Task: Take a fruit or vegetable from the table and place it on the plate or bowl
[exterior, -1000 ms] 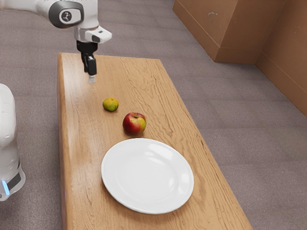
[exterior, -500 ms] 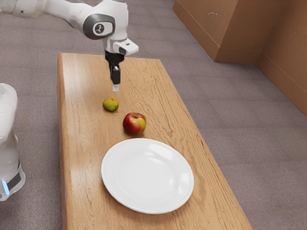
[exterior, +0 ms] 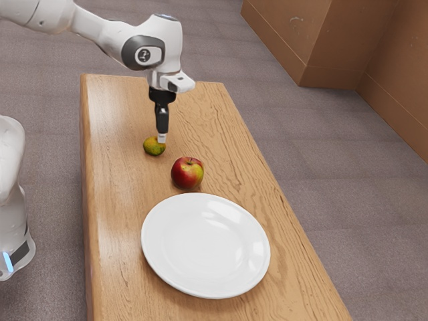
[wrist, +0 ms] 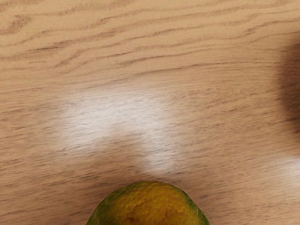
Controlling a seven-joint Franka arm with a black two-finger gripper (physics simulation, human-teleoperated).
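Note:
A small green-orange citrus fruit (exterior: 152, 146) lies on the wooden table (exterior: 110, 200), and a red apple (exterior: 187, 172) sits just to the exterior view's right of it, nearer the camera. Closer still lies an empty white plate (exterior: 205, 244). My gripper (exterior: 161, 138) points straight down, its tip right at the citrus's upper edge on the side toward the exterior view's right. In the wrist view the citrus (wrist: 147, 205) sits directly under my hand, with bare wood around it.
The table is long and narrow, with both side edges close to the fruit. Brown box-like walls (exterior: 321, 40) stand on the carpet at the upper right of the exterior view, well away from the table.
My arm swung from the table's far end toward the exterior view's right, then came down to the citrus. The fruit and the plate have stayed where they were.

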